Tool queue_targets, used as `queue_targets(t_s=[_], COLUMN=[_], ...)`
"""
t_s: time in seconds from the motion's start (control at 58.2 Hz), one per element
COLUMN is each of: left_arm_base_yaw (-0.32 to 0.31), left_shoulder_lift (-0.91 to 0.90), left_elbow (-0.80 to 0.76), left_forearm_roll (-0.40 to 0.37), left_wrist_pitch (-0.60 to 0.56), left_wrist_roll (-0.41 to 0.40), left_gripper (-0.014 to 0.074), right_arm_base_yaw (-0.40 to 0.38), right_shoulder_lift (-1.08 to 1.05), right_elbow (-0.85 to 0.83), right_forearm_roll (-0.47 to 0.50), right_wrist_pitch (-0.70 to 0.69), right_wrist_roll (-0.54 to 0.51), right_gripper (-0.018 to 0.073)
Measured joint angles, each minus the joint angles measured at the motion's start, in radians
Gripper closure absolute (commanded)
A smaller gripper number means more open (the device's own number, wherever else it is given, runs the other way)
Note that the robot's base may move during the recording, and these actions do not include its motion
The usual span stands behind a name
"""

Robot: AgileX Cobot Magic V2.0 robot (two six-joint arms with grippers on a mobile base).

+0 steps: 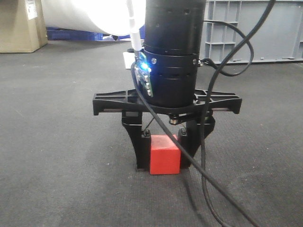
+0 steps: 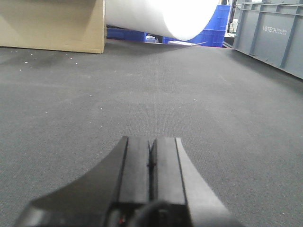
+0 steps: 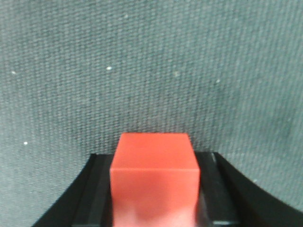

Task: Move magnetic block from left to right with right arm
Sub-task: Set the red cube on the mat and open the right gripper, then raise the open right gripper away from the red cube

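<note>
The magnetic block (image 1: 164, 156) is a plain bright red cube resting on the dark grey carpet, low in the middle of the front view. My right gripper (image 1: 164, 166) reaches straight down over it, one black finger against each side. In the right wrist view the block (image 3: 154, 175) fills the space between the two fingers of the right gripper (image 3: 155, 156), which is shut on it. My left gripper (image 2: 151, 142) appears only in the left wrist view, low over bare carpet, its fingers pressed together with nothing between them.
A cardboard box (image 1: 19, 23) stands at the back left, and a big white roll (image 1: 90, 14) lies beside it. A grey plastic crate (image 1: 255, 28) is at the back right. Black cables (image 1: 203, 161) hang from the right arm to the carpet.
</note>
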Motion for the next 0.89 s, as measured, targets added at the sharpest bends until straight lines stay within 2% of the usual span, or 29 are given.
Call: queue_targets(t_s=[0.12,0.172,0.395,0.601,0.807,0.893], left_arm_base_yaw=[0.0,0.0,0.0,0.0,0.0,0.0], left_shoulder_lift=[0.0,0.0,0.0,0.0,0.0,0.0], left_elbow=[0.0,0.0,0.0,0.0,0.0,0.0], left_forearm_roll=[0.0,0.0,0.0,0.0,0.0,0.0], left_wrist_pitch=[0.0,0.0,0.0,0.0,0.0,0.0], left_wrist_roll=[0.0,0.0,0.0,0.0,0.0,0.0], left_gripper=[0.0722,0.0722,0.0722,0.0722,0.0722,0.0722], right_arm_base_yaw=[0.0,0.0,0.007,0.009,0.011,0.005], right_shoulder_lift=[0.001,0.004,-0.025,-0.143,-0.322,-0.403], right_elbow=[0.0,0.0,0.0,0.007,0.102,0.169], right_forearm_roll=[0.0,0.0,-0.022,-0.071,-0.143,-0.169], right_wrist_pitch=[0.0,0.0,0.0,0.0,-0.037,-0.081], right_wrist_roll=[0.011,0.013,0.016,0.016,0.016,0.011], right_gripper=[-0.0048,-0.0079,-0.0083,-0.0083,-0.0081,-0.0042])
